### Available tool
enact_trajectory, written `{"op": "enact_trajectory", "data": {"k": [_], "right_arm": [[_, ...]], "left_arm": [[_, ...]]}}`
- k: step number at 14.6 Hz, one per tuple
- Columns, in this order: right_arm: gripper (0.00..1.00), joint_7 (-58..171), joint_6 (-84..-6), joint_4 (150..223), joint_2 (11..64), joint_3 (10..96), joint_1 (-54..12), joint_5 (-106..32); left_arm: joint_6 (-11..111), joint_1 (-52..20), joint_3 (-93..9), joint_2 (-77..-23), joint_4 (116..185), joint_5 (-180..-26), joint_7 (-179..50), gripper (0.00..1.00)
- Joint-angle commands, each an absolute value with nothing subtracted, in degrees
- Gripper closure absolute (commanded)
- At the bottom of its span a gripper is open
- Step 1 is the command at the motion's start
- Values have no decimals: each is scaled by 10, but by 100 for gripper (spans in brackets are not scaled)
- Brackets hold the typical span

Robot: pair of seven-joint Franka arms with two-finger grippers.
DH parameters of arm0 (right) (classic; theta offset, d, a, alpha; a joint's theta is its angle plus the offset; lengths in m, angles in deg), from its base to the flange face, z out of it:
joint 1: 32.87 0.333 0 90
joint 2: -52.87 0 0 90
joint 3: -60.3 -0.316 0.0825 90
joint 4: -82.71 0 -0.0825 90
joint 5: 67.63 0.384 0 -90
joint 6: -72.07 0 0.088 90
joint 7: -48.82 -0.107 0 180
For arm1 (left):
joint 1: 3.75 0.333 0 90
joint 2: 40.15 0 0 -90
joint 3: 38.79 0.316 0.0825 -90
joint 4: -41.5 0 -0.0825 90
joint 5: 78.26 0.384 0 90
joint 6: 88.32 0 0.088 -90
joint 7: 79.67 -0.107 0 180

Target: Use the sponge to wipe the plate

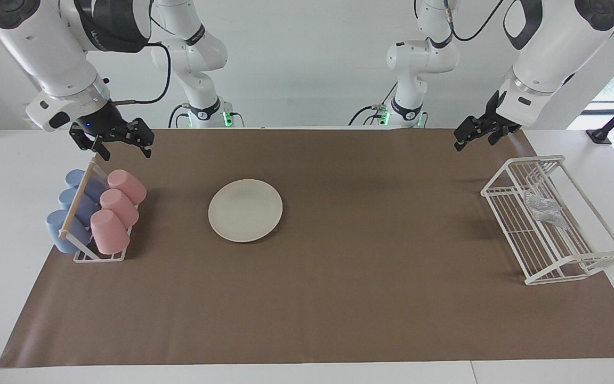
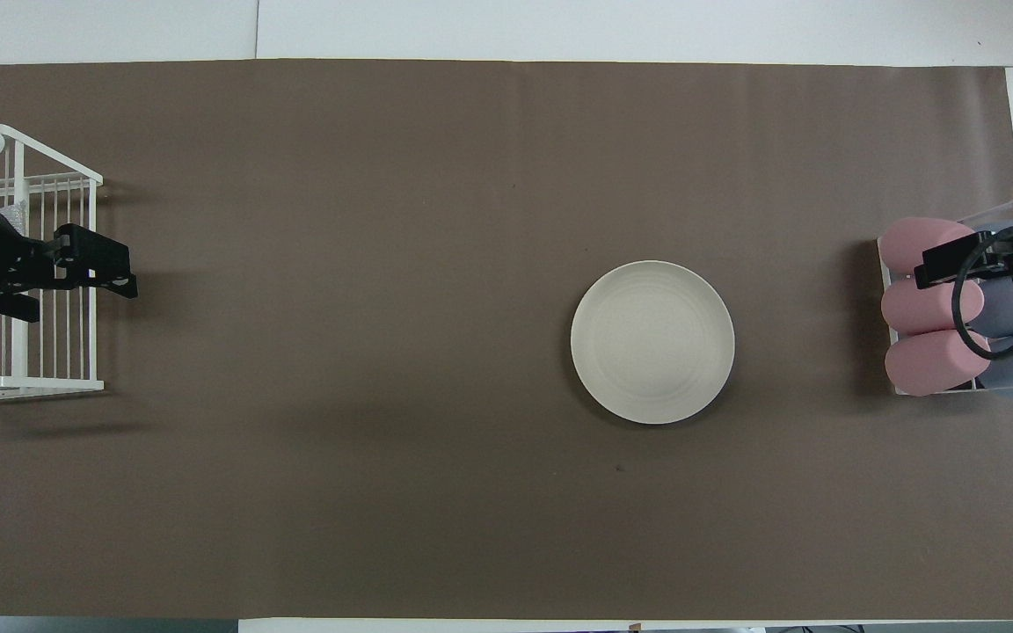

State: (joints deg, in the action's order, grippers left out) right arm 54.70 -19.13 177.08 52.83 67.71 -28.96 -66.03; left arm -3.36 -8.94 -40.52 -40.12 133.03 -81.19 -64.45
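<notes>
The cream-white plate [image 1: 245,210] [image 2: 652,342] lies flat on the brown mat, somewhat toward the right arm's end. The silvery-grey sponge [image 1: 544,209] [image 2: 7,215] rests inside the white wire rack [image 1: 579,273] [image 2: 58,383] at the left arm's end. My left gripper [image 1: 472,140] [image 2: 80,290] hangs open and empty in the air by the rack's corner closest to the robots, well above the sponge. My right gripper [image 1: 124,148] [image 2: 946,264] hovers open and empty over the cup rack, waiting.
A small rack [image 1: 99,257] holding pink cups [image 1: 118,205] and blue cups [image 1: 72,210] stands at the right arm's end, beside the plate. The brown mat [image 1: 371,277] covers most of the white table.
</notes>
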Motion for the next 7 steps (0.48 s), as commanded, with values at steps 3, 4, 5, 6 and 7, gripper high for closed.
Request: {"op": "enact_trajectory", "data": {"k": [3, 4, 5, 6, 7], "right_arm": [[0, 556, -184, 1775, 536, 675, -294, -654], [0, 556, -184, 1775, 536, 675, -294, -654], [0, 556, -184, 1775, 536, 675, -294, -654], [0, 556, -184, 1775, 536, 675, -294, -654], [0, 556, -184, 1775, 536, 675, -294, -654]], "left_arm": [[-36, -92, -416, -395, 1332, -783, -668, 0], [-35, -92, -416, -394, 1332, -784, -668, 0], [-35, -90, -416, -394, 1332, -785, -670, 0], [-35, -85, -417, -394, 1332, -786, -670, 0], [-35, -85, -417, -394, 1331, -786, -670, 0]]}}
